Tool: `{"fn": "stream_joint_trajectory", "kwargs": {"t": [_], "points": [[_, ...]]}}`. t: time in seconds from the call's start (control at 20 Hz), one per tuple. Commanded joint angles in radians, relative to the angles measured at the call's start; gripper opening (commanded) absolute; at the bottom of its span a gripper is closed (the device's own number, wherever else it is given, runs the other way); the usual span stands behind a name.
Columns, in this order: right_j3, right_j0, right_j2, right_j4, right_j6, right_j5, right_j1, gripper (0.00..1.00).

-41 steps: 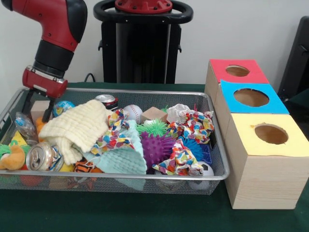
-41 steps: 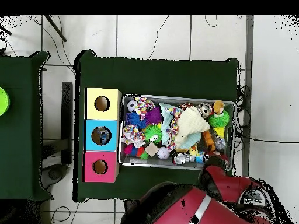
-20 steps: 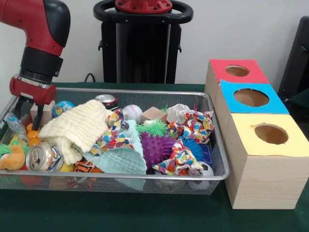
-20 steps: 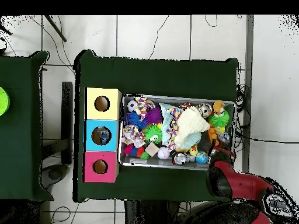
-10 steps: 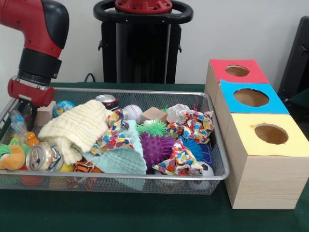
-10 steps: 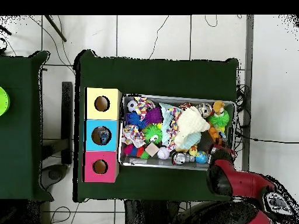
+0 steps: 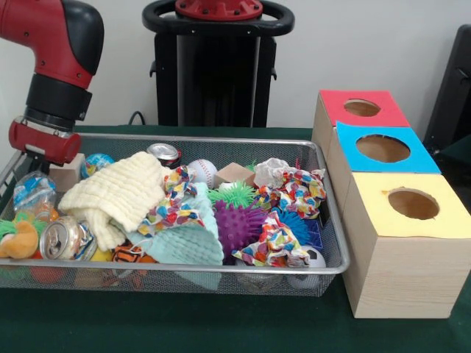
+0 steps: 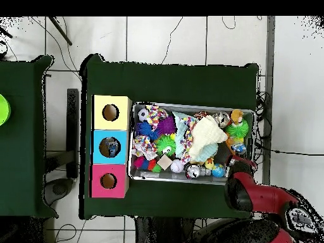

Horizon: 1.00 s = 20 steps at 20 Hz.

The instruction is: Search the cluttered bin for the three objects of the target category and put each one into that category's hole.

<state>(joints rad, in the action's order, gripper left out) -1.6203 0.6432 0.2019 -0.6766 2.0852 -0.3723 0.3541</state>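
One crumpled plastic bottle (image 7: 33, 193) still lay in the bin's (image 7: 221, 140) left end in the front view, under the gripper (image 7: 35, 168), which had closed on it. The lift had not begun. It was clear, crushed, blue-labelled. Overhead, the bottle (image 8: 238, 148) sat by the bin's right wall, well apart from the holed boxes (image 8: 110, 146).

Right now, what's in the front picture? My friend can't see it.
A red robot arm's gripper reaches into the left end of a wire bin crammed with toys, cloths and cans. Beside the bin stand three wooden boxes with round holes, topped red, blue and yellow.
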Motion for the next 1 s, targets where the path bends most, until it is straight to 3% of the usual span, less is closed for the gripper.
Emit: {"fn": "stream_joint_trajectory", "kwargs": {"t": [0.05,0.3,1.0], "points": [[0.059,-0.002,-0.105,0.003,0.078,0.092,-0.081,0.0],[0.039,0.03,-0.178,-0.046,0.07,0.142,-0.058,0.0],[-0.021,-0.022,-0.252,-0.008,0.054,0.25,-0.028,0.0]]}}
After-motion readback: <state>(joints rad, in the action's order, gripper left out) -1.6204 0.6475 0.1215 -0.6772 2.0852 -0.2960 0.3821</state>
